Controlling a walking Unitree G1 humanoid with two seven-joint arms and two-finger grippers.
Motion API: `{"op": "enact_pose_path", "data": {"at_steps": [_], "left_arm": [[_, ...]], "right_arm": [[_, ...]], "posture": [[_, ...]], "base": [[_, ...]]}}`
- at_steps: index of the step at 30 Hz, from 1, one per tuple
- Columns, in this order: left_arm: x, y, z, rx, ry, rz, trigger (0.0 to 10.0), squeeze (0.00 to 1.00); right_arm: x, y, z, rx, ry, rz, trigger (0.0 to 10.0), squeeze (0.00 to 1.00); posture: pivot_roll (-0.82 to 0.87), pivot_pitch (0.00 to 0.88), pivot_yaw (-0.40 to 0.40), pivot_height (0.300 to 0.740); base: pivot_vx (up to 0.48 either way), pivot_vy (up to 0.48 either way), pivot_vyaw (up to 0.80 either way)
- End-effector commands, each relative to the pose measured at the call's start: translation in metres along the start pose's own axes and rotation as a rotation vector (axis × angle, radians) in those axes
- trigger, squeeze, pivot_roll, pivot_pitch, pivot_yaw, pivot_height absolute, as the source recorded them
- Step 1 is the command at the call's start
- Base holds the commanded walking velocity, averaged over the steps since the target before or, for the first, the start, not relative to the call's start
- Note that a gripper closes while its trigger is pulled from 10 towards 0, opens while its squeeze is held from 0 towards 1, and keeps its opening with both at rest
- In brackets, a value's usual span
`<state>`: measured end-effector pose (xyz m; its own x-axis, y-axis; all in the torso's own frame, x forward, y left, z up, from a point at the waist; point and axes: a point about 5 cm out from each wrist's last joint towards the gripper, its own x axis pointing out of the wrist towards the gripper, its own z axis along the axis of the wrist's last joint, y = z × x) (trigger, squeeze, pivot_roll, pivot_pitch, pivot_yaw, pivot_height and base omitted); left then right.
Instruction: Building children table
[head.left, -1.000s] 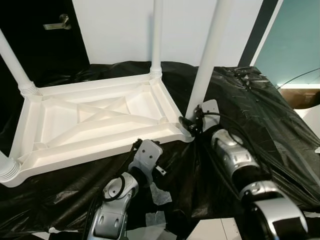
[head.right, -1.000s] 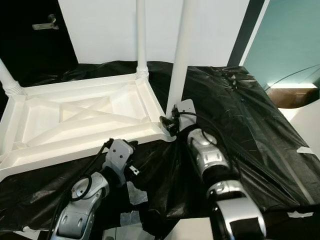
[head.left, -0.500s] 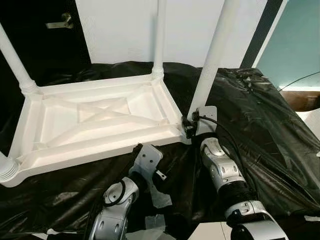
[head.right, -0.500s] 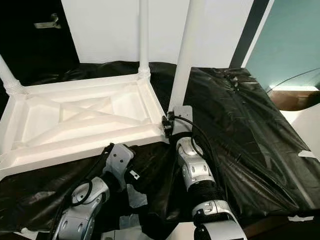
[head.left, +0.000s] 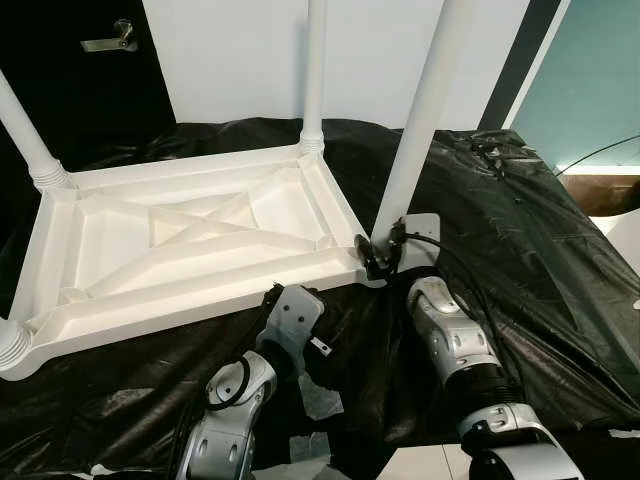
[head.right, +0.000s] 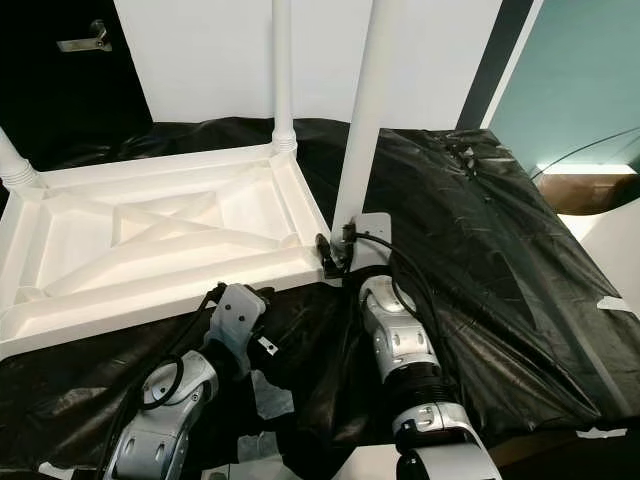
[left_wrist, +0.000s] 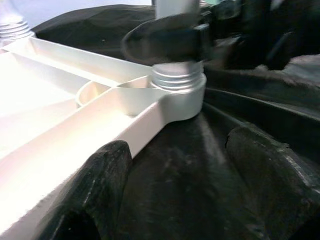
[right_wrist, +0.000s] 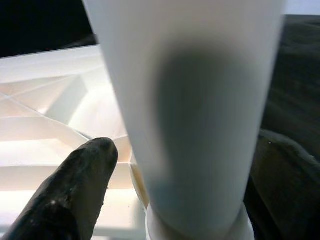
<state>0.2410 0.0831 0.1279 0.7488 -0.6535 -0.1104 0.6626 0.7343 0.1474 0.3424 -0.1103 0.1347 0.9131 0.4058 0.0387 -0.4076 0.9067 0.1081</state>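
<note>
So here's where we are: the white plastic children's tabletop (head.left: 190, 250) lies upside down on the desk covered in crinkled black plastic sheeting (head.left: 520, 230), and our right end effector (head.left: 378, 258) is at the near corner, its two black fingers set around the bottom of the tall white plastic leg (head.left: 420, 110) just above the threaded collar. The wrist view has one finger (right_wrist: 75, 190) on each side of the tube, but we'd call it open around the leg, not clamped on it.

The left end effector (left_wrist: 165, 200) sits just short of that same corner, fingers spread apart over the sheeting with nothing between them, looking straight at the corner socket (left_wrist: 177, 92).

What could go wrong, as we see it:
- The leg looks a bit tilted next to the far white leg (head.left: 314, 70). If it's cross-threaded, more twisting could jam it or chew the threads.
- Nothing's pinning the tabletop, and slick sheeting under it means a twist could spin the whole thing instead of the leg.
- A grip this low on a long tube gives little leverage, so the smooth plastic may slip through the fingers.
- The right arm's black cable (head.left: 440, 262) loops close to the joint and might snag.

Brands or writing: nothing readable anywhere.
</note>
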Motion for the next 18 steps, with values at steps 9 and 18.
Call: {"op": "enact_pose_path", "data": {"at_steps": [9, 18], "left_arm": [[-0.002, 0.009, 0.001, 0.012, 0.002, 0.128, 10.0, 0.00], [-0.001, 0.011, 0.002, 0.022, 0.002, 0.116, 10.0, 0.00]], "right_arm": [[-0.005, -0.013, 0.002, -0.074, 0.041, 0.273, 10.0, 0.00], [0.002, -0.026, 0.011, -0.190, 0.108, 0.431, 10.0, 0.00]], "posture": [[0.16, 0.024, -0.059, 0.740], [0.15, 0.028, -0.057, 0.740]], "base": [[0.000, 0.000, 0.00], [0.000, 0.000, 0.00]]}}
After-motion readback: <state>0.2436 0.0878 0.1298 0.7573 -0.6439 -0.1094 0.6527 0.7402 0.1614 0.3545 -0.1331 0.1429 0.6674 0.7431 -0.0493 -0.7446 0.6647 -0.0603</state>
